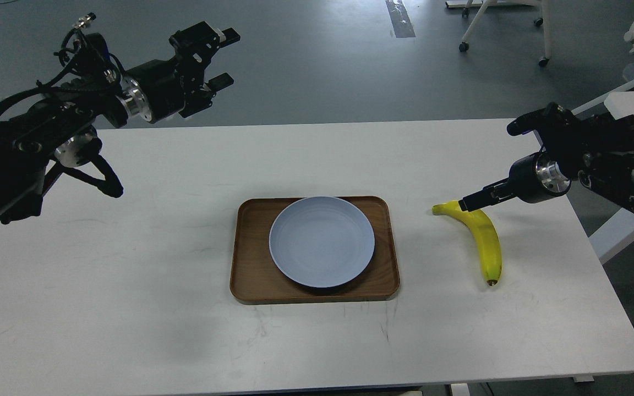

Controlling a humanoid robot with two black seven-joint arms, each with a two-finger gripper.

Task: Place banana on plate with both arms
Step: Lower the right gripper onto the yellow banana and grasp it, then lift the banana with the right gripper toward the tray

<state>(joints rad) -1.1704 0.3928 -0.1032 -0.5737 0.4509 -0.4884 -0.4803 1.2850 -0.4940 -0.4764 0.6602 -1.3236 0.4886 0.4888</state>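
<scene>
- Black and thin, the right gripper (468, 203) points at the stem end of the banana (485, 236). It shows as one dark stick, so I cannot tell if its fingers are apart or together.
- It looks to be over the banana or touching it. I cannot tell which.
- The banana is bright yellow and curved. It lies flat on the white table (130, 308), with its green stem toward the gripper and its dark tip toward the near edge.
- Nothing has lifted the banana. It rests on the table, to the right of the tray.
- The plate (321, 242) is pale grey-blue and round. It sits inside the brown wooden tray (248, 275) in the middle of the table, and it has nothing on it.
- The banana and the plate are well apart, with bare table between them.
- The left gripper (223, 58) is far off, up high past the back left corner of the table. Its two fingers are spread apart and hold nothing.
- I think this is the reaching step. The right arm is getting ready to grab.
- Next, I think the right gripper needs to close around the banana and lift it.
- Then the banana must go left, over the tray rim, and down onto the plate. The left arm need not come closer to help.
</scene>
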